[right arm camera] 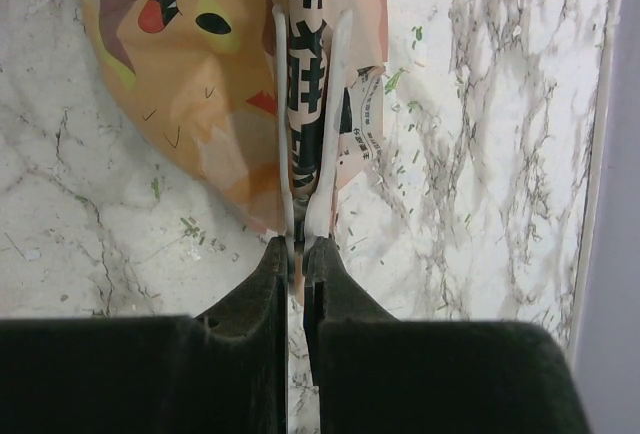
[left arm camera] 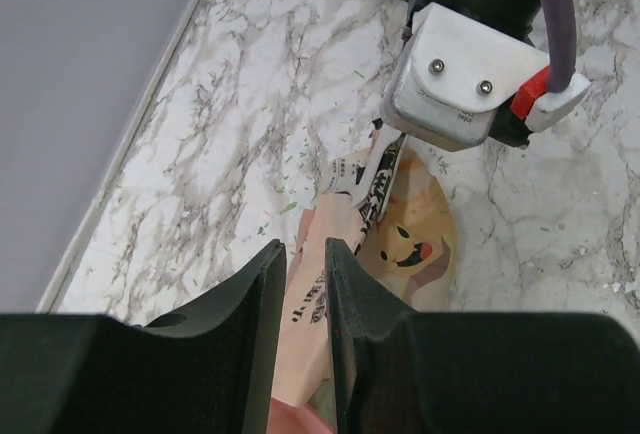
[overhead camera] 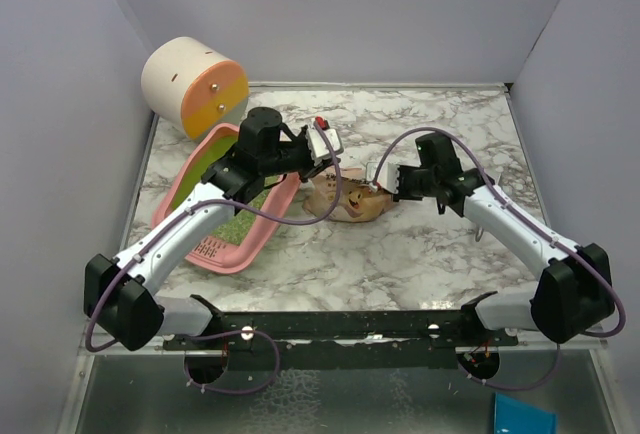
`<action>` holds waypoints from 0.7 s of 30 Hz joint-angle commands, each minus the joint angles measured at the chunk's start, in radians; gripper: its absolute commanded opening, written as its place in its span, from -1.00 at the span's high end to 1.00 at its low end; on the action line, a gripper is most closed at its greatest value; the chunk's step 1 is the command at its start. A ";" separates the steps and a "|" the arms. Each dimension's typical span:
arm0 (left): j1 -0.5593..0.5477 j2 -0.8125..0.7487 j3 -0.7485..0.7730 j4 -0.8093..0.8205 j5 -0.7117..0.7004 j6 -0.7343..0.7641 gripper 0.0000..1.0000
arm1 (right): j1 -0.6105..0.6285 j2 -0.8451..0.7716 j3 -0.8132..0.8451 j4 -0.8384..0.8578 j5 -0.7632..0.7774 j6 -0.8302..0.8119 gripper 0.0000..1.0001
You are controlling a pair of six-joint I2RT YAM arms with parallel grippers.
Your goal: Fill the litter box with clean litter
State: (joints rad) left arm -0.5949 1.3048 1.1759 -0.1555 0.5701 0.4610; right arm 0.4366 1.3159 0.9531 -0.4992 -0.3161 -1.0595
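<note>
The pink litter box [overhead camera: 196, 186] lies tilted at centre left, under my left arm, its green inside [overhead camera: 240, 219] and slotted grille [overhead camera: 212, 247] showing. A mass of clean green litter shows in the box; stray green bits lie on the marble. The tan cartoon bag [overhead camera: 345, 202] lies between the grippers. My left gripper [overhead camera: 314, 176] [left arm camera: 305, 249] is slightly open over the bag, above the box's pink rim [left arm camera: 300, 419]. My right gripper [overhead camera: 392, 186] [right arm camera: 297, 246] is shut on a white clip [right arm camera: 335, 114] that pinches the bag's [right arm camera: 190, 84] folded top.
A cream-and-orange cylinder [overhead camera: 193, 84] stands at the back left corner. Grey walls close in the left, back and right sides. The right arm's silver camera housing [left arm camera: 470, 84] hangs just above the bag. A blue object [overhead camera: 523, 416] lies below the table's front edge.
</note>
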 commanded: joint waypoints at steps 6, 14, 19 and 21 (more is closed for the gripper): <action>0.018 -0.034 -0.072 0.054 0.041 -0.060 0.48 | 0.002 0.076 0.082 -0.095 -0.001 -0.036 0.99; 0.019 -0.043 -0.087 0.068 0.039 -0.069 0.48 | 0.059 0.095 0.128 -0.095 0.024 -0.025 0.99; 0.019 -0.045 -0.085 0.073 0.050 -0.078 0.47 | 0.095 0.129 0.158 -0.099 0.027 -0.012 0.99; 0.018 -0.048 -0.086 0.070 0.046 -0.078 0.47 | 0.102 0.140 0.158 -0.093 0.025 -0.006 0.98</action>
State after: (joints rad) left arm -0.5797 1.2892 1.0981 -0.1127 0.5846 0.3977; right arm 0.5049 1.4158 1.0897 -0.5804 -0.2729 -1.0779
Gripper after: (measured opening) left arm 0.262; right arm 0.045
